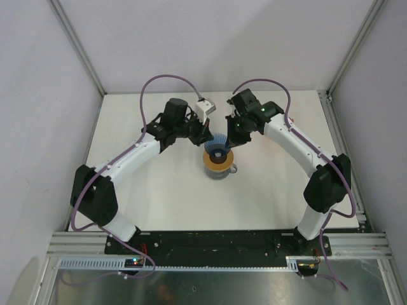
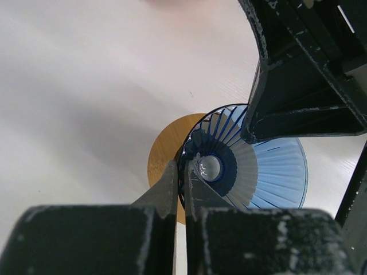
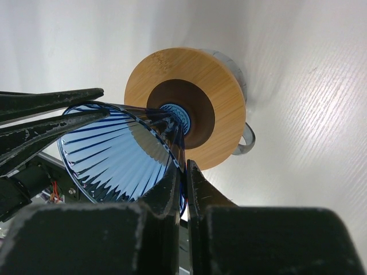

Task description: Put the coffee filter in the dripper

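The left hand (image 2: 179, 192) and right hand (image 3: 184, 182) each pinch the coffee filter rim, likely steadying it over the wooden ring (image 3: 221, 106) atop the mug (image 3: 250, 137).

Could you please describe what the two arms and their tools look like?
Both the left arm and right arm have white links, black joints and a looping purple cable. The left tool and right tool have black fingers, scuffed pale along the edges.
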Controlling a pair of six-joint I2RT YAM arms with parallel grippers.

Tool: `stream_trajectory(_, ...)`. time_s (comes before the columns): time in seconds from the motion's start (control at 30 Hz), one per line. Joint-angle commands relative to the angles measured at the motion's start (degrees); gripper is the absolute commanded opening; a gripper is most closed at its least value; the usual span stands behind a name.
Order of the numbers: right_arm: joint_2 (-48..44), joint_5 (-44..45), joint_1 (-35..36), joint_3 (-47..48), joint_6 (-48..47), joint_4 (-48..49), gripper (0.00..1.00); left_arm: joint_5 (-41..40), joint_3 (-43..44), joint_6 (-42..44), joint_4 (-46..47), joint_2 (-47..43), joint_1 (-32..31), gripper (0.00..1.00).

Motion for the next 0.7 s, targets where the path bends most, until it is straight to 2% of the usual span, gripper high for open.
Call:
stream_trajectory(0.0,3.2,-0.5,0.5,2.3,-1.7,-2.8,0.00,1.9,-2.0,0.2,-15.6,4.9,-0.8,0.00)
stream_trajectory(0.27,5.0,-0.4,0.5,6.6,-2.1,-4.5,0.00,0.8,2.1,0.4,-17.5,4.5,-0.8,0.00)
stream_trajectory(0.67,5.8,-1.3,0.0,7.8,-2.5,-5.6,0.00,2.5,4.3,0.3,-19.6,5.9,-0.8,0.00)
